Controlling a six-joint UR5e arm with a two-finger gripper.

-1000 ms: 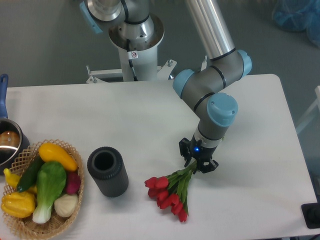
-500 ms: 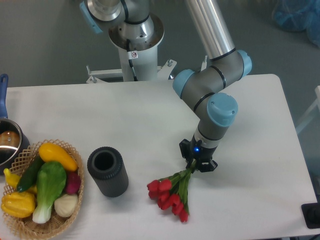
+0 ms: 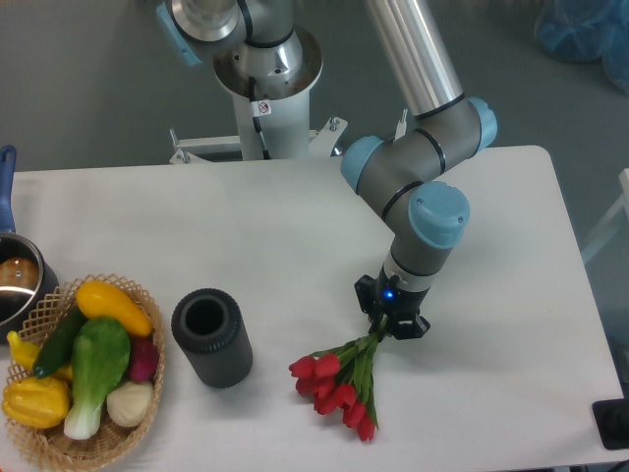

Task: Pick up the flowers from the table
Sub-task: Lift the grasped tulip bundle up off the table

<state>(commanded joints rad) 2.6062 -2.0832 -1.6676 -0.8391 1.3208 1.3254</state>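
camera view: black two-finger tool (image 3: 389, 325) clamps green stems of red tulip bunch (image 3: 342, 385) over white rectangular counter (image 3: 295, 226).

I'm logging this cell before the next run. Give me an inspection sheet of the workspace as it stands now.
Surface: white table, rounded corners, no spills seen.
Job's things: flowers, red tulips with green stems, stem end at the gripper, blooms toward the near edge; whether they are off the table cannot be told.
Clutter: dark cylinder standing open end up; wicker basket of vegetables at the left; pot at the left edge.
Grippers: gripper closed on the stems, blue light lit.
Cables: a black one hanging at the arm's base.
Surroundings: grey floor; arm's base behind the table; blue thing at the top right.
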